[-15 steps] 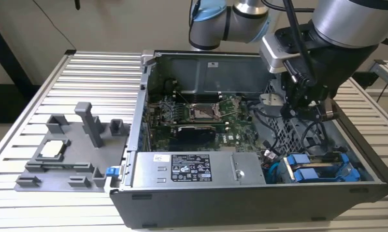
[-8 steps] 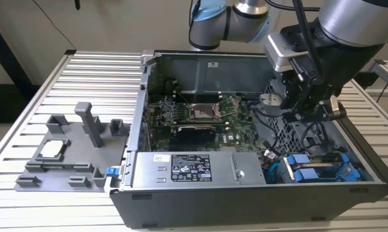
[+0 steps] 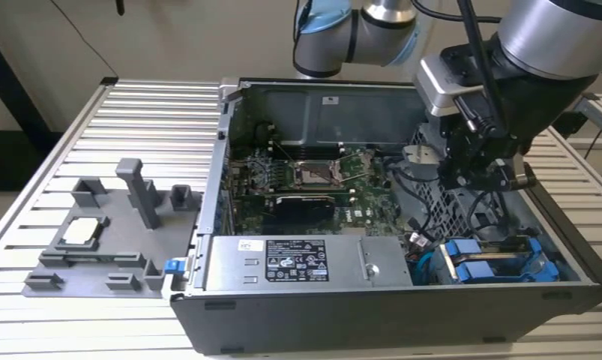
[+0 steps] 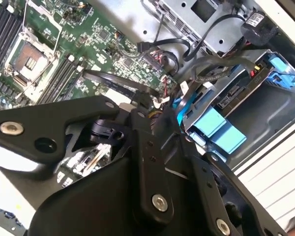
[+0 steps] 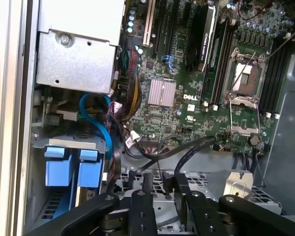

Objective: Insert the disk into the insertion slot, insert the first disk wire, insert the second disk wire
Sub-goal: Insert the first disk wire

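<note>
Silver arm [image 3: 555,34], pale-blue joint caps [image 3: 326,19], black cables [image 3: 477,52], black screw-studded hand [image 5: 163,183]

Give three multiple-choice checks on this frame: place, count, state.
1. Within the case, exterior view, the power-supply box sits: A at the far wall; B at the wall nearest the camera, left of the blue carriers; C at the centre.
2. Blue carriers: A one; B four; C two.
3. The case is: A open, motherboard exposed; B closed; C upside down.
1 B, it lies beside the carriers; 2 C, two blue tabs sit side by side; 3 A, the board shows inside.
</note>
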Action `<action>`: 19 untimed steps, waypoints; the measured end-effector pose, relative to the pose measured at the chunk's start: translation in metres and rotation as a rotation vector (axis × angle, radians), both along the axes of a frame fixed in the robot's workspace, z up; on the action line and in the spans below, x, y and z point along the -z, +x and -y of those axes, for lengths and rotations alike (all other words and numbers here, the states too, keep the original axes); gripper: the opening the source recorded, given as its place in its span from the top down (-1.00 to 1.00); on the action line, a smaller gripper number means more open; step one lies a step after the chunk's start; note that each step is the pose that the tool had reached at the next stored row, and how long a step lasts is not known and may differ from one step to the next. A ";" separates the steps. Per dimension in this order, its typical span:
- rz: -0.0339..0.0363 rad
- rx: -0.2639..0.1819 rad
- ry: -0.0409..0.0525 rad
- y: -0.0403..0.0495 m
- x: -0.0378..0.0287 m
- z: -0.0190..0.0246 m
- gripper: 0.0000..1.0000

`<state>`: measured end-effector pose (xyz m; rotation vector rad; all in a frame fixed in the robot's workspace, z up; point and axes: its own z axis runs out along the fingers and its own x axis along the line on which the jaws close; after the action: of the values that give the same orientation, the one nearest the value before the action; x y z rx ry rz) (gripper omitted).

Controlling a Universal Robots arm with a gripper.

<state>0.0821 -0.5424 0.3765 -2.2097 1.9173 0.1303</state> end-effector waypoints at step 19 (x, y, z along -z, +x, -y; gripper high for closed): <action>-0.0025 -0.001 0.0015 0.0029 0.0007 0.0114 0.68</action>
<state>0.0850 -0.5538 0.3758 -2.2104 1.9171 0.1345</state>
